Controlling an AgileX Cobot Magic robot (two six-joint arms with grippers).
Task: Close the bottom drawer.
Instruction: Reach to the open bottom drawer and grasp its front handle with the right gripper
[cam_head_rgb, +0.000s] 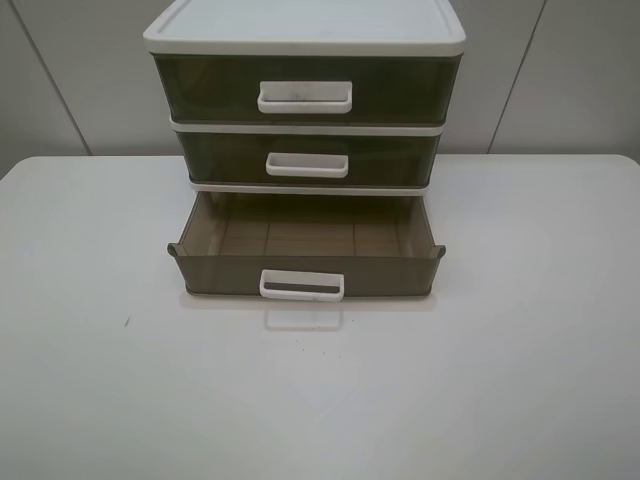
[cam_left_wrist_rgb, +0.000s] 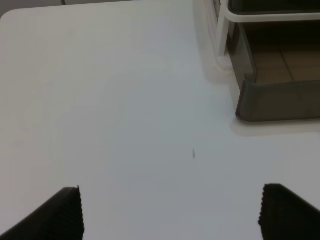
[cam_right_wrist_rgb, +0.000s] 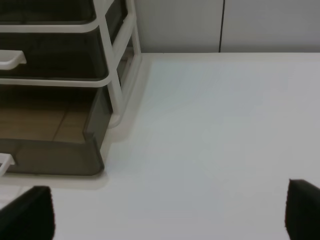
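Note:
The bottom drawer (cam_head_rgb: 305, 270) of a three-tier white-framed cabinet stands pulled out toward the table's front. It is smoky olive-brown plastic with a ribbed floor and a white loop handle (cam_head_rgb: 302, 285). It holds nothing. Its corner also shows in the left wrist view (cam_left_wrist_rgb: 280, 100) and in the right wrist view (cam_right_wrist_rgb: 55, 155). Neither arm shows in the exterior high view. My left gripper (cam_left_wrist_rgb: 170, 212) is open over bare table, apart from the drawer's left corner. My right gripper (cam_right_wrist_rgb: 170, 212) is open over bare table, apart from the drawer's right corner.
The two upper drawers (cam_head_rgb: 305, 92) (cam_head_rgb: 308, 158) are pushed in. The cabinet stands at the back middle of a white table (cam_head_rgb: 110, 380). A grey panelled wall (cam_head_rgb: 560, 80) lies behind. A small dark speck (cam_head_rgb: 127, 321) marks the tabletop.

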